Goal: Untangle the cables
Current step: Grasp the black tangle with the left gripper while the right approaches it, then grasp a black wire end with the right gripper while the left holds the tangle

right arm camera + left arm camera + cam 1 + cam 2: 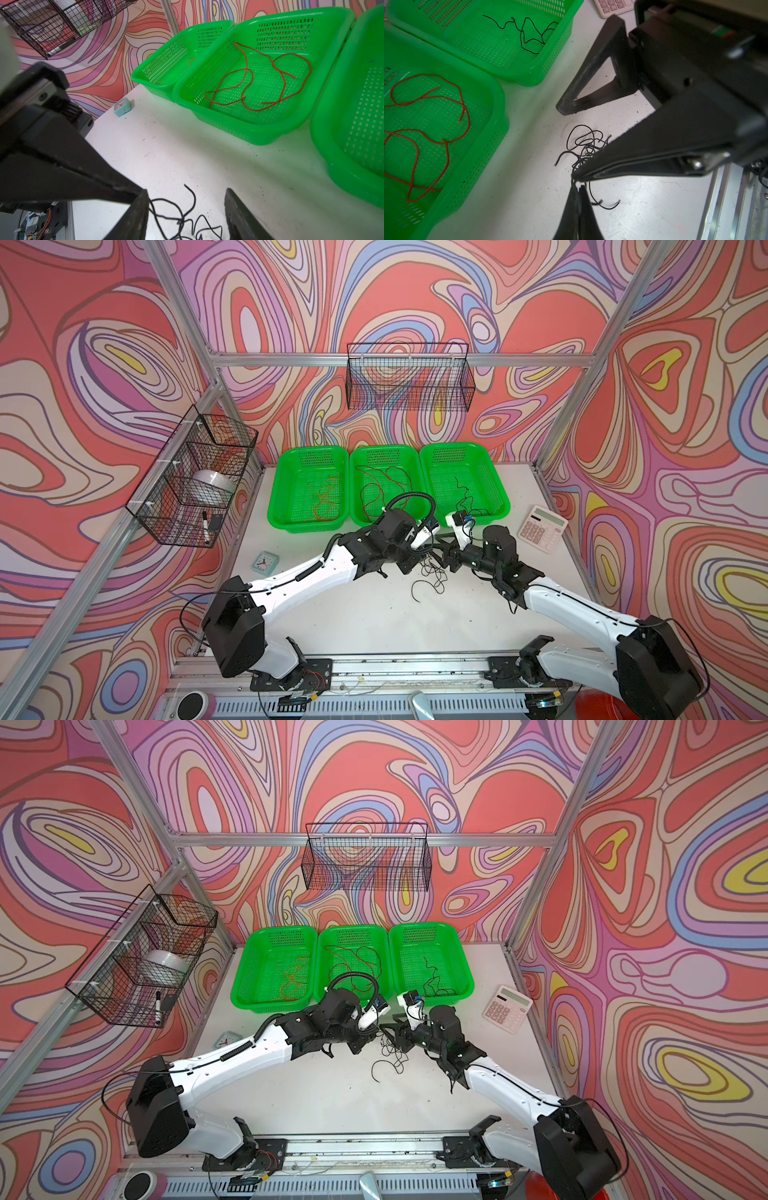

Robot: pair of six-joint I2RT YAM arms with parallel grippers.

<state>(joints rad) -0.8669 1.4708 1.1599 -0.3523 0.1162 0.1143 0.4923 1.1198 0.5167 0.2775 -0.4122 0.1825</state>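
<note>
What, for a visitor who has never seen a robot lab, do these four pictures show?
Two white-and-black robot arms work at a white table. Both top views look down on the whole scene from above. The two wrist views come from a camera riding on each arm, looking past its pincer. At the back stand three green baskets holding sorted wires: orange cables, red-brown cables and one black cable. A black cable tangle hangs between the arms. The left gripper is shut, apparently pinching a strand of it. The right gripper is open, its fingers on either side of the tangle. A calculator and a small clock lie aside.
</note>
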